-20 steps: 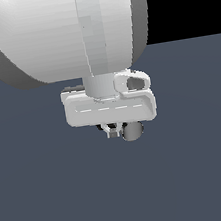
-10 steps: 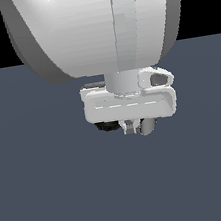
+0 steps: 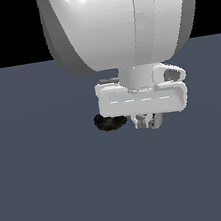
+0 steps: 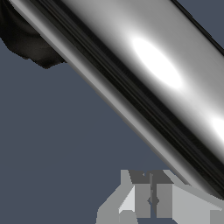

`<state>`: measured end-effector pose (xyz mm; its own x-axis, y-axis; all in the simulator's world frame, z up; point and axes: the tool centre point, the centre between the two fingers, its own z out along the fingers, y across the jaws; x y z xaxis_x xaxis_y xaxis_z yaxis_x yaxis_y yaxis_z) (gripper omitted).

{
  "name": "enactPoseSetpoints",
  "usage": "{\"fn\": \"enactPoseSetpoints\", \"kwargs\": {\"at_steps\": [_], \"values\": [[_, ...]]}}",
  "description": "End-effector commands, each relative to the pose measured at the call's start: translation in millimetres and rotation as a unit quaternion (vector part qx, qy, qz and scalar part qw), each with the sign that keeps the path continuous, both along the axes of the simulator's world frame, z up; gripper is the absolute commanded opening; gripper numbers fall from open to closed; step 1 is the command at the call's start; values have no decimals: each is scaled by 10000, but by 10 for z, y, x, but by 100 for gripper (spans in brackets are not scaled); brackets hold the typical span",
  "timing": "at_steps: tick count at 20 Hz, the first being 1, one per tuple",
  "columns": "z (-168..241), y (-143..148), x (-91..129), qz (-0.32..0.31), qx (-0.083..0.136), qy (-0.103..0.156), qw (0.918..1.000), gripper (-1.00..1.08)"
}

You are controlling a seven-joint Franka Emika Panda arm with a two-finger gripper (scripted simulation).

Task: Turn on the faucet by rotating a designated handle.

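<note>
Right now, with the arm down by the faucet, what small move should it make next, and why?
Probably a short sideways push against the handle to rotate it. In the wrist view the chrome bar fills the frame right beside the tool, whose fingers look nearly together. In the exterior view the tool sits low beside the faucet's black base. Actual contact can't be confirmed.

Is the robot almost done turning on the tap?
Done: the gripper has come down right beside the faucet. In hand: the wrist view shows the shiny handle filling the picture, very close to the fingers. Left: the turning itself; whether the handle has rotated at all cannot be told.
</note>
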<state>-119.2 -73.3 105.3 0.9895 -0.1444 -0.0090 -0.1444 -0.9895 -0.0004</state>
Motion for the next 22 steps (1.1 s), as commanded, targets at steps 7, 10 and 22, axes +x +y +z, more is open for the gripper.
{"fn": "enactPoseSetpoints", "kwargs": {"at_steps": [7,10,22], "values": [[-2,-279,290,18,-7,-51,10000,-100],[-3,-379,365,10,-8,-50,10000,-100],[-7,-773,656,-21,-8,-47,10000,-100]]}}
